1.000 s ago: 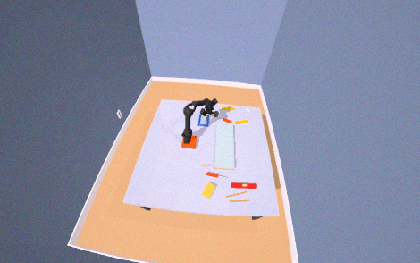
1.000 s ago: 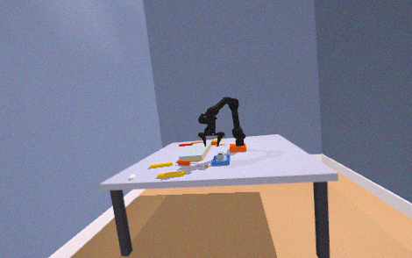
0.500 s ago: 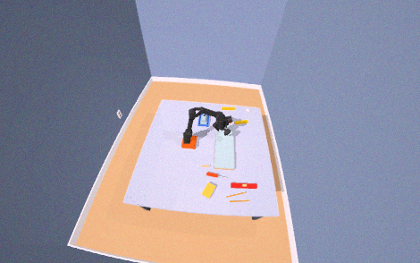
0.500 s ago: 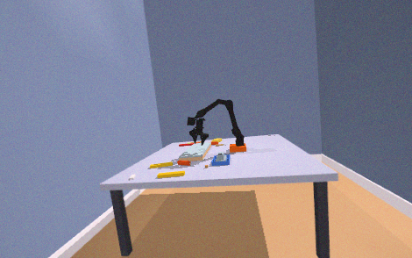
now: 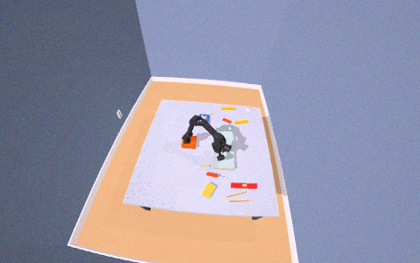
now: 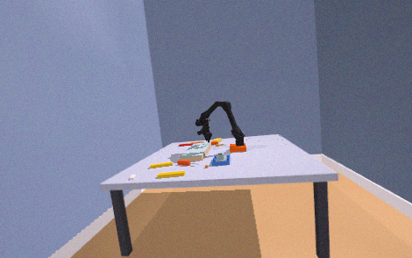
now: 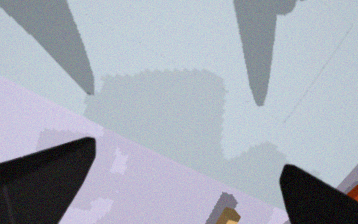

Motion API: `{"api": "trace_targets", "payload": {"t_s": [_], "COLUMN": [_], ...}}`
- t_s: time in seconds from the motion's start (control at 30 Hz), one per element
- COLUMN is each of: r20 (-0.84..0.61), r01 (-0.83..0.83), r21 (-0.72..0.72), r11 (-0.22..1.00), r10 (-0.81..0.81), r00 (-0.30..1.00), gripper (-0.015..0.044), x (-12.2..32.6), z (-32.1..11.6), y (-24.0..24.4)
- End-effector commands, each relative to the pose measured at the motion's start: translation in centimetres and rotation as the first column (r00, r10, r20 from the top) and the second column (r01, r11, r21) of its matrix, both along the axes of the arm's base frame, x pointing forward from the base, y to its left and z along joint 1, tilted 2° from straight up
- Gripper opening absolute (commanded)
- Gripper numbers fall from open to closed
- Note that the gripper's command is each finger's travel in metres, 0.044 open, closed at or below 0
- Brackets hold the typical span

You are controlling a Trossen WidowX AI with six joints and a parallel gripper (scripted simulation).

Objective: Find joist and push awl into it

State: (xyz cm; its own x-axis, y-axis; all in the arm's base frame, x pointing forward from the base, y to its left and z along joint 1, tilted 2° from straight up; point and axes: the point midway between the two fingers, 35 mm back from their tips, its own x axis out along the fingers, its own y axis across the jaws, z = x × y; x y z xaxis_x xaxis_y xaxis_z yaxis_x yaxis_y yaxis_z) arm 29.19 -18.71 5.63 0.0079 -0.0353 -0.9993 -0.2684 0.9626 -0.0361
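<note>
My gripper (image 5: 225, 153) (image 6: 203, 136) (image 7: 188, 160) is open and empty above the pale floor panel (image 5: 224, 165) (image 7: 165, 35), over its edge in the wrist view. A grey block (image 6: 220, 156), apparently the stud finder, lies in the blue tray (image 5: 208, 118) (image 6: 221, 163). A red-handled tool (image 5: 212, 174) with a thin shaft lies off the panel's near end in the top view. Another red-handled tool (image 5: 227, 120) (image 6: 183, 162) lies off its far end. I cannot tell which is the awl. The joist is hidden. No hole is visible in the panel, which the arm partly hides.
A yellow block (image 5: 209, 190), a red level (image 5: 244, 185) and two thin sticks lie off the panel's near end. Two yellow bars (image 5: 228, 108) (image 5: 241, 122) lie at the far end. A small wooden piece (image 5: 205, 165) (image 7: 230, 216) lies beside the panel.
</note>
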Motion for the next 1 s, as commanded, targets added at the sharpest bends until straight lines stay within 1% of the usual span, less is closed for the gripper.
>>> {"api": "trace_targets", "payload": {"t_s": [0.0, 0.07, 0.13, 0.7, 0.97], "r20": [-0.051, -0.071, -0.078, -0.078, -0.078], "r01": [0.142, 0.205, 0.228, 0.228, 0.228], "r21": [0.012, 0.021, 0.024, 0.024, 0.024], "r11": [0.99, 0.978, 0.973, 0.973, 0.973], "r10": [-0.141, -0.203, -0.225, -0.225, -0.225], "r00": [0.989, 0.977, 0.971, 0.971, 0.971], "gripper": [0.044, 0.044, 0.044, 0.044, 0.044], "x": [-4.5, -6.8, -7.6, -8.3, -8.3], "z": [-0.8, -1.1, -1.2, -1.2, -2.4], "y": [-5.3, -7.3, -8.0, -7.4, -7.5]}}
